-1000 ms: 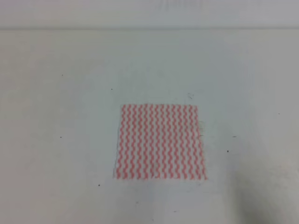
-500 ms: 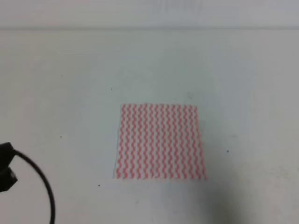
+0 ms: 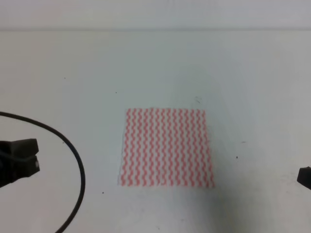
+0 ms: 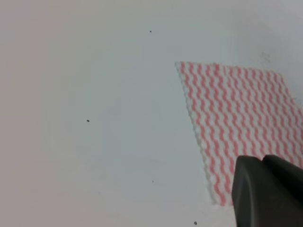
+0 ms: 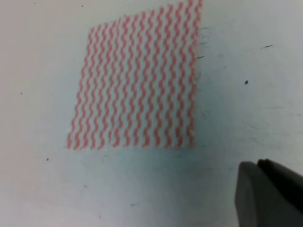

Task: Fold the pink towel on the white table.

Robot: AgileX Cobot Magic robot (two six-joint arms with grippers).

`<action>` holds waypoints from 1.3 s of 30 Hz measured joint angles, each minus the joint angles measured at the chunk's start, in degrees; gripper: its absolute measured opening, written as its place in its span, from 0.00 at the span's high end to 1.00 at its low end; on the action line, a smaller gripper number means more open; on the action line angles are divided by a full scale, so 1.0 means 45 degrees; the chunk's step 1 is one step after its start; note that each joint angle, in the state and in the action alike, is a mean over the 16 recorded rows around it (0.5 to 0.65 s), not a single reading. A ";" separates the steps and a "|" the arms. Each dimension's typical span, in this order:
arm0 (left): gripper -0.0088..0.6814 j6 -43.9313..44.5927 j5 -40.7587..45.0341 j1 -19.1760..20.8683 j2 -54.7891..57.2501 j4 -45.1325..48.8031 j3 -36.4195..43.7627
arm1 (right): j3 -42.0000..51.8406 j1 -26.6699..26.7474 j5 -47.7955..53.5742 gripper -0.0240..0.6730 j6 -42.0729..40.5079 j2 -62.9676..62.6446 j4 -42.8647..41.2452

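High view looks down from above and in front onto the table (image 3: 155, 63), farthest back of the three, with the towel (image 3: 166, 147) mid-frame between the left gripper (image 3: 19, 160) at the left edge and the right gripper (image 3: 305, 177) at the right edge. Left wrist view sits closer, looking past its own gripper (image 4: 267, 191) at lower right toward the towel (image 4: 236, 118) ahead and right of it. Right wrist view is closest, its gripper (image 5: 267, 194) at lower right and the towel (image 5: 137, 80) ahead and left; all three share the towel and the table around it.
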 joint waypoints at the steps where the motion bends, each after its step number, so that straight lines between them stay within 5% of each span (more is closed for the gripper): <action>1: 0.99 0.0110 -0.0035 -0.0021 0.0038 -0.0105 -0.0002 | -0.0008 0.0000 0.0038 0.99 0.0059 0.0100 -0.0047; 14: 0.99 0.1594 -0.1664 -0.2103 0.1229 -0.1566 -0.0004 | -0.0920 0.0543 0.0631 0.99 0.0245 0.1879 0.0071; 23: 0.99 0.1985 -0.3018 -0.3964 0.2777 -0.1868 -0.0020 | -0.2376 0.3481 -0.0357 0.99 0.0912 0.3874 -0.0090; 31: 0.99 0.2064 -0.3231 -0.4316 0.3263 -0.1840 -0.0026 | -0.3650 0.6038 -0.1336 0.99 0.1962 0.6055 -0.1031; 39: 0.99 0.2175 -0.3237 -0.4316 0.3235 -0.1821 -0.0025 | -0.4794 0.6608 -0.1317 0.97 0.2722 0.7892 -0.2621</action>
